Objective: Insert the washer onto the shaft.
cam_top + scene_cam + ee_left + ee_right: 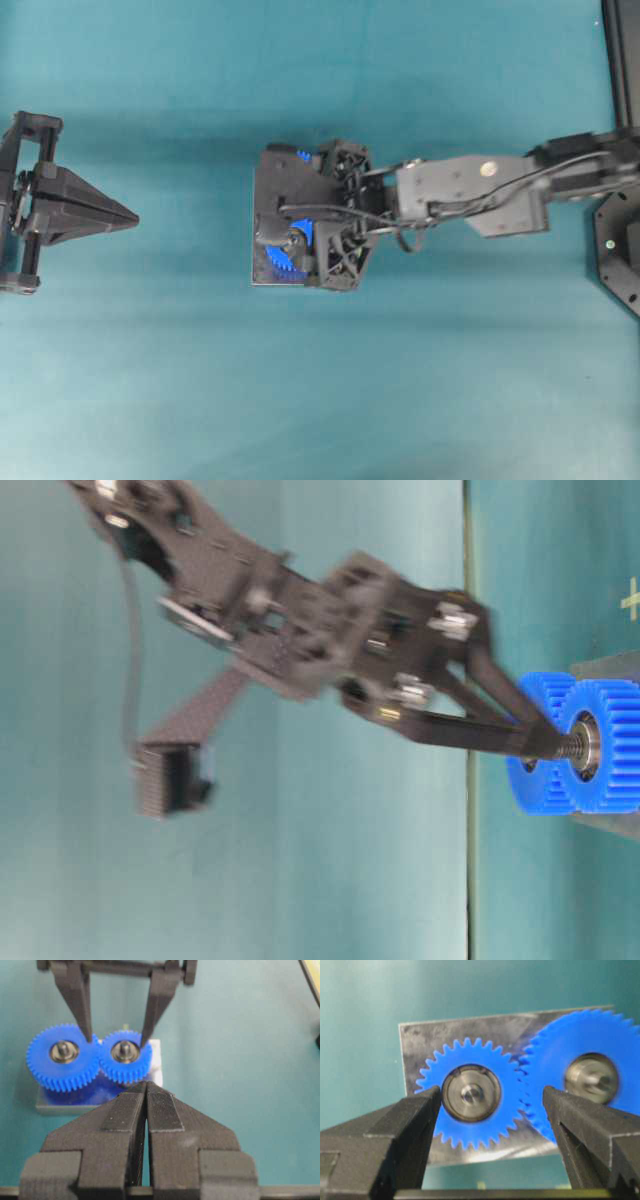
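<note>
Two meshed blue gears stand on a grey base plate (420, 1040). A silver washer (487, 1105) lies flat on the smaller gear (470, 1132), around the shaft (471, 1093). My right gripper (492, 1092) hangs open over this gear, one finger on each side of the washer, holding nothing. From the left wrist view, the same open right gripper (117, 1040) straddles the smaller gear (125, 1067) and its shaft (124, 1051). My left gripper (146, 1085) is shut and empty, and it rests at the table's left side (135, 218), well away from the plate (270, 180).
The larger blue gear (585, 1035) sits beside the smaller one and carries its own metal hub (592, 1077). A black frame (620, 60) and the arm's base (620, 250) stand at the right edge. Teal table surface surrounds the plate.
</note>
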